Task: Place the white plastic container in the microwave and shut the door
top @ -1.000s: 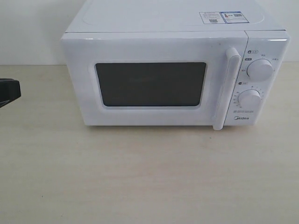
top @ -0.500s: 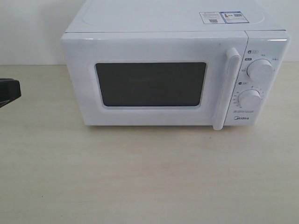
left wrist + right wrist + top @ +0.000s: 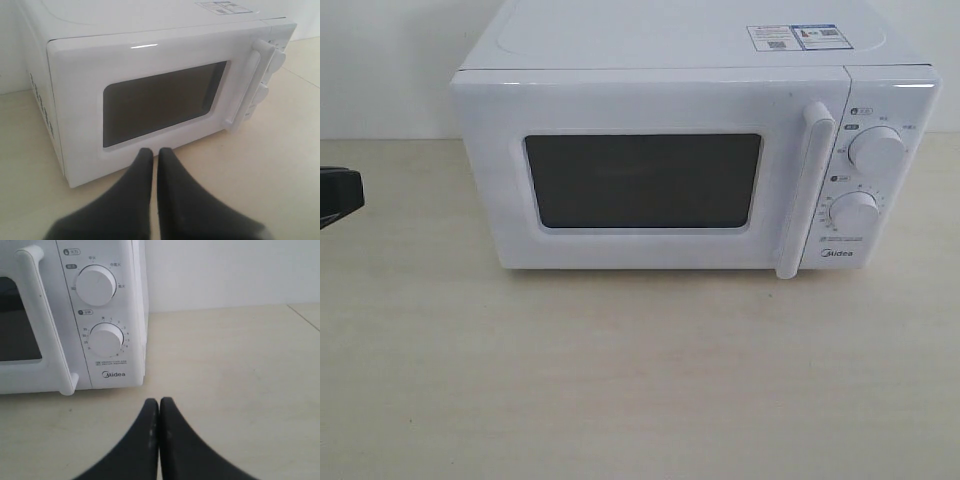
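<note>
Left claw (image 3: 155, 156) and right claw (image 3: 159, 404) are both clenched, their tapered matte-black fingers pressed tip to tip with nothing between them, each hanging low over the bare counter (image 3: 640, 380) in front of the microwave (image 3: 670, 40). Only the right arm has shifted over the last second, sinking a little: left arm, appliance and door (image 3: 640, 105) sit exactly as they did, so the scene is not fully at rest. The door is shut flush against the cabinet. The white plastic container shows in no view, neither on the counter nor through the dark window (image 3: 642, 180), which is too murky to see past. It may already be inside, which would leave the task done, or it may not have come into view yet. The Midea microwave is a glossy white box with rounded edges standing toward the counter's back edge, with a long vertical bar handle (image 3: 802, 190), two smooth round knobs (image 3: 877, 150) and printed stickers (image 3: 795, 37) on top. The counter is pale, faintly grained laminate.
</note>
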